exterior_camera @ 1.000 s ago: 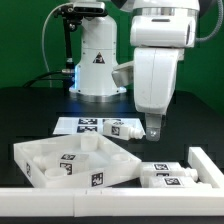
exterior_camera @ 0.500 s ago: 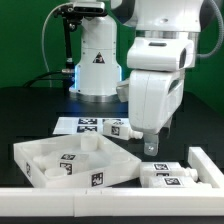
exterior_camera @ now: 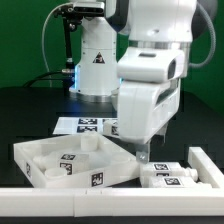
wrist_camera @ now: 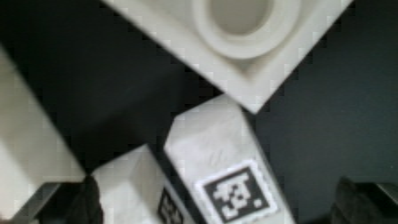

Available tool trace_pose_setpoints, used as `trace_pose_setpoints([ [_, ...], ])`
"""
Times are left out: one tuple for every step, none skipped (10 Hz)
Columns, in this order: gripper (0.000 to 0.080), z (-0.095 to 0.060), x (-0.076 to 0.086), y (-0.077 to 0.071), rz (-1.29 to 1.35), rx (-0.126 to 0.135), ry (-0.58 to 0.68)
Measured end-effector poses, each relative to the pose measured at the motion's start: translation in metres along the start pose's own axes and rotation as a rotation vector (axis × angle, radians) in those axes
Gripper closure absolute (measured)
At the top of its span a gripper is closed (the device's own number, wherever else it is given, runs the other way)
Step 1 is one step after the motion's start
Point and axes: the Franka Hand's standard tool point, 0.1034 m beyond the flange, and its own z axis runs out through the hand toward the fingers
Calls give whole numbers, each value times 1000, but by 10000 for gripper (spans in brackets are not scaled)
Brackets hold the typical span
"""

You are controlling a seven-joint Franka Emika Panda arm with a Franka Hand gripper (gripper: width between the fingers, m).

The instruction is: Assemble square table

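Black worktop (exterior_camera: 28, 118): end effector (exterior_camera: 143, 154) (jaws wide) near legs (exterior_camera: 166, 174).

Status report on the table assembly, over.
Gripper open, empty, above a loose leg. Table top lies beside that leg, not held. Nothing visible between jaws and leg.

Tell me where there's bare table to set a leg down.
Widest bare table lies at the exterior view's left, bordered by the robot base, marker board and square top. A smaller patch lies at the exterior view's right, beyond the legs. Crowded: around the open tool, between the top's corner and the legs.
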Motion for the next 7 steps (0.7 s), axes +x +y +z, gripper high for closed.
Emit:
trace_pose_setpoints([
  [150, 7, -3, -1, 47, 11, 11],
  [150, 12, -8, 0, 66, 21, 11],
  [150, 14, -9, 2, 70, 24, 9],
  [150, 18, -7, 3, 72, 24, 10],
  [150, 23, -4, 1, 69, 27, 9],
  [150, 28, -1, -4, 63, 34, 7],
  [150, 30, 0, -6, 60, 38, 5],
])
